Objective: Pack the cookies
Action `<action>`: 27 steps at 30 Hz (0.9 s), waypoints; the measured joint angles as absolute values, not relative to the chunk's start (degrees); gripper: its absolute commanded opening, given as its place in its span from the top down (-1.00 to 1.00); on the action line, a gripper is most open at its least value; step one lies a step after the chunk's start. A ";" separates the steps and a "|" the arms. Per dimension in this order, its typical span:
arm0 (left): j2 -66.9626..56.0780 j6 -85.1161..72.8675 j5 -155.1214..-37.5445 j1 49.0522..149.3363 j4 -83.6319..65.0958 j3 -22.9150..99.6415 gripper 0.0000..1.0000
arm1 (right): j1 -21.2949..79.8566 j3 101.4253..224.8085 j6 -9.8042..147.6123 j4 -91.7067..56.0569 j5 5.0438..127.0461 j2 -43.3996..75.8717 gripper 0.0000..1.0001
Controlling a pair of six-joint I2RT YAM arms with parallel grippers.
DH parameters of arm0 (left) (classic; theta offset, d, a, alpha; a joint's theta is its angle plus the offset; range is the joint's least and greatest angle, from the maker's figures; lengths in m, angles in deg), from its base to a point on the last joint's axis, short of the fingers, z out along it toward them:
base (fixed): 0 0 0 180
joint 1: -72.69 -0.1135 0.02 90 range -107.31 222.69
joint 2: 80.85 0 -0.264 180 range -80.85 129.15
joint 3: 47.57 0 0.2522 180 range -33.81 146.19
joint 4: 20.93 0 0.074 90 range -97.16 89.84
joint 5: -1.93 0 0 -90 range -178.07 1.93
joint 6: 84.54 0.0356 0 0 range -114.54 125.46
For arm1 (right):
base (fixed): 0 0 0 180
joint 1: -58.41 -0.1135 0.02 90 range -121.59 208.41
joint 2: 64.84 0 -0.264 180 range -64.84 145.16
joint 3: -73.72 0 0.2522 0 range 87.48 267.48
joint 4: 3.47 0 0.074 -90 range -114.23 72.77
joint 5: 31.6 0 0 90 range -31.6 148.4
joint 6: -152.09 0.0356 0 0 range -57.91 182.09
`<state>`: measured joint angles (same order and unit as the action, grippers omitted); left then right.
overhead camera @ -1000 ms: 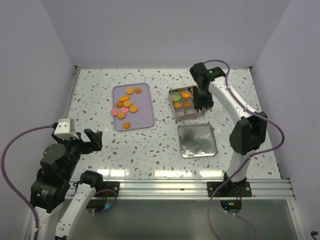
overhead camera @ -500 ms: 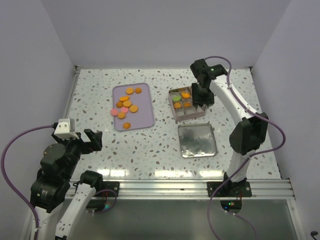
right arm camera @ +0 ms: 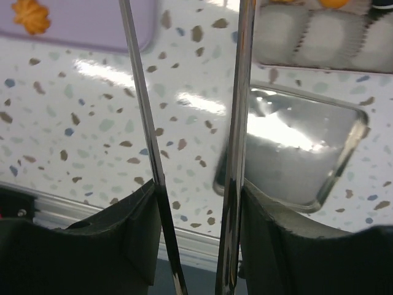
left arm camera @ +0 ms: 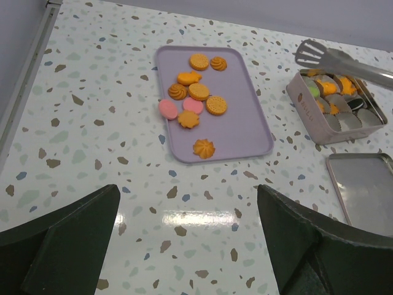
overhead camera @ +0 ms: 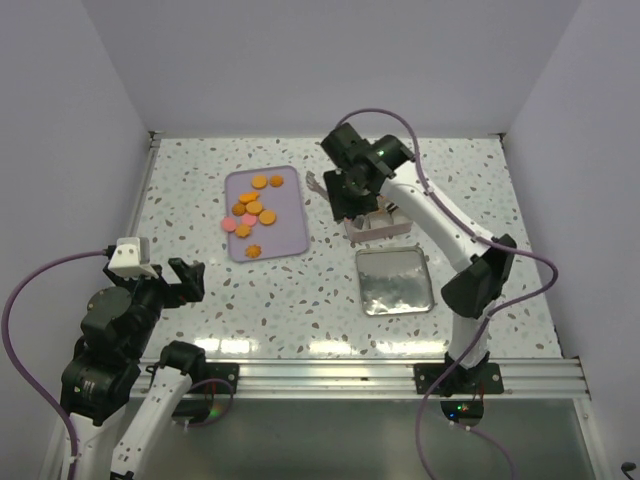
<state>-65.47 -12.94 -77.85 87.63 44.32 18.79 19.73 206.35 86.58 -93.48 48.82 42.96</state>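
- ten cookies (left arm camera: 198, 91) lie on the one lilac tray (left arm camera: 239, 123), upper middle of the left wrist view: eight orange, two pink, bunched toward the tray's left half, some touching.
- a few more cookies sit in the one square tin (left arm camera: 313, 120) at the right of that view. i make out one green, several orange and one dark, in separate cups. the exact count i cannot tell from here.
- three white paper cups run along the tin's near side.
- one flat metal lid (left arm camera: 365, 184) lies apart from the tin, at the lower right edge of the same view, on the speckled table (left arm camera: 92, 123).
- one pair of metal tongs (left arm camera: 334, 59) is clamped in the right gripper (right arm camera: 196, 215). its dark fingers (right arm camera: 132, 239) press on the two thin arms, which run up the middle of the right wrist view with a gap between them.
- in the top view the tongs' head sits between the tray and the tin, upper middle of the frame, and the right arm hides much of the tin.
- one left gripper (left arm camera: 187, 190) hangs at the lower left of the top view, well apart from the tray, spread wide with nothing between its fingers.
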 measured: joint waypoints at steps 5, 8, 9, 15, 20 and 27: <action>-65.47 -12.94 -77.85 87.63 44.32 18.79 -1.00 | 9.46 210.31 88.48 -92.49 51.14 49.76 -0.02; -65.47 -12.96 -77.83 87.63 44.32 18.79 -1.00 | 5.46 213.04 89.14 -92.10 52.14 55.36 -0.02; -65.49 -12.94 -77.83 87.63 44.32 18.79 -1.00 | 4.63 213.80 89.29 -92.03 52.25 57.11 -0.02; -65.49 -12.94 -77.83 87.63 44.32 18.79 -1.00 | 3.32 218.35 89.49 -93.30 51.79 63.86 -0.02; -65.49 -12.96 -77.81 87.66 44.32 18.79 -1.00 | 2.77 221.30 89.47 -93.72 50.13 65.19 -0.02; -65.49 -12.96 -77.81 87.63 44.32 18.79 -1.00 | 2.07 224.54 88.90 -94.18 47.60 68.17 -0.02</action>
